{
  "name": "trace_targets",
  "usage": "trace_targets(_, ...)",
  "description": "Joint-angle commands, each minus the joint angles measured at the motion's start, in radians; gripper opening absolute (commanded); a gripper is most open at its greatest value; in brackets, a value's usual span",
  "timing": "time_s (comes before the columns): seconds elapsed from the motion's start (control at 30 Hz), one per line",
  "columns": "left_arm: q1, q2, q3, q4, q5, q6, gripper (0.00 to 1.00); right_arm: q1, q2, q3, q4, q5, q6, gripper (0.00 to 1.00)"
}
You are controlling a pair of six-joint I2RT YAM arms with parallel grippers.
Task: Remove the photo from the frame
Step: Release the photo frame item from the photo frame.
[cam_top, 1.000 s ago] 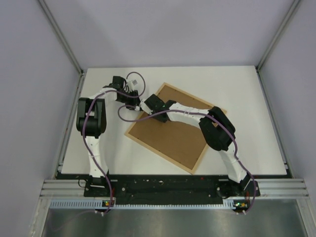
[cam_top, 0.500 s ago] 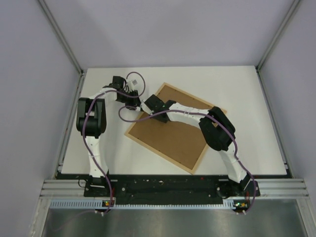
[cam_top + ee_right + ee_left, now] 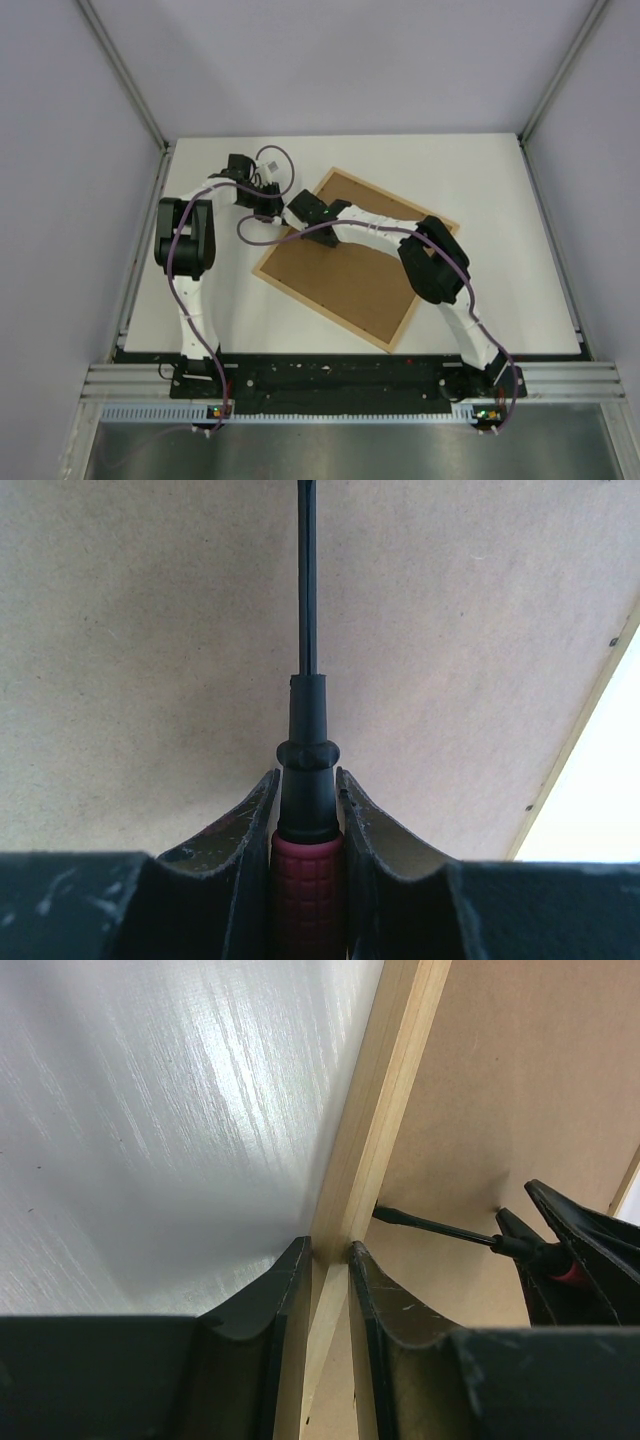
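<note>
- While the frame (image 3: 320, 312) lies face down on the table (image 3: 500, 180), only its pale wood rim and the brown backing board (image 3: 360, 285) show. The photo is not visible in any view; presumably it sits under the board.
- Left gripper (image 3: 328, 1255): fingers clamped across the rim on the frame's far-left side. One finger is outside over the table, the other inside over the board.
- Right gripper (image 3: 305, 780): fingers closed on the red handle of a screwdriver (image 3: 306, 630). The black shaft points straight ahead from the wrist, low over the board.
- Key relation: in the left wrist view the screwdriver tip meets the inner face of the rim, at the seam between rim and board, just beside the left fingers. The shaft runs roughly crosswise to the rim's long axis.
- Judgement: the step in hand is freeing the board at this edge, since the board has to come out before the photo can. The right arm does the work and the left only steadies the frame.
- Whether a tab or clip sits at the tip cannot be told.
- Risk: the tip may skid along the seam toward the left fingers.
</note>
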Motion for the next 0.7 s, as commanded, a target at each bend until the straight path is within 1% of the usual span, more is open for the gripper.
trace_targets(0.0, -0.011, -0.004, -0.022, 0.017, -0.012, 0.011, 0.25, 0.018, 0.052, 0.054, -0.023, 0.006, -0.010, 0.00)
trace_targets(0.4, -0.012, -0.012, -0.033, 0.023, -0.005, 0.013, 0.25, 0.020, 0.066, 0.071, -0.023, 0.043, -0.001, 0.00)
trace_targets(0.47, -0.015, -0.004, -0.032, 0.019, 0.001, 0.013, 0.20, 0.018, 0.078, 0.086, -0.022, 0.045, -0.004, 0.00)
trace_targets(0.67, -0.032, -0.001, -0.045, 0.013, 0.004, 0.022, 0.18, 0.018, 0.128, 0.160, -0.023, 0.035, -0.019, 0.00)
